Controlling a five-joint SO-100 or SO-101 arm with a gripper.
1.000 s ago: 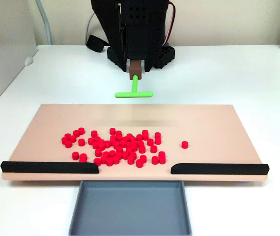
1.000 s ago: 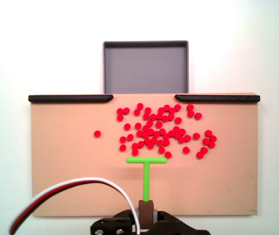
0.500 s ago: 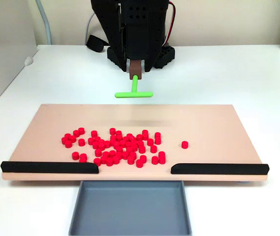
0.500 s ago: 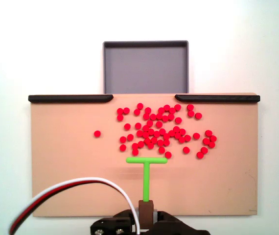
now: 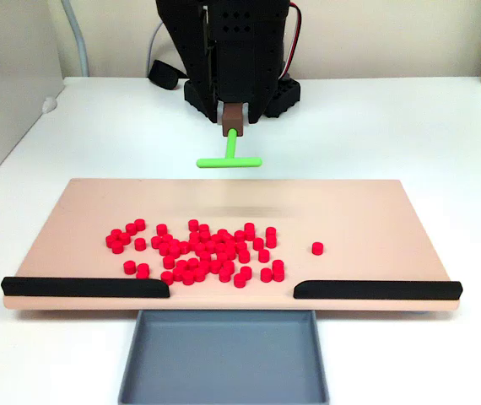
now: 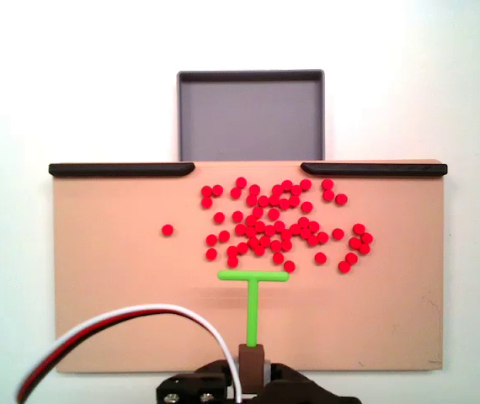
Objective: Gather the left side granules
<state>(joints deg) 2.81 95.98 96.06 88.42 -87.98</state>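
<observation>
Above board's far edge: claw (image 5: pixel 233 126) clenched on green T-tool (image 5: pixel 229 157) stem, clear of granules (image 5: pixel 198 251).

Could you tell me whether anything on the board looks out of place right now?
One red granule sits alone, apart from the main cluster of granules on the board. Nothing else stands out; none have spilled off.

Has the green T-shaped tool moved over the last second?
No. The green T-shaped tool keeps its crossbar just below the red granules, over the tan board.
</observation>
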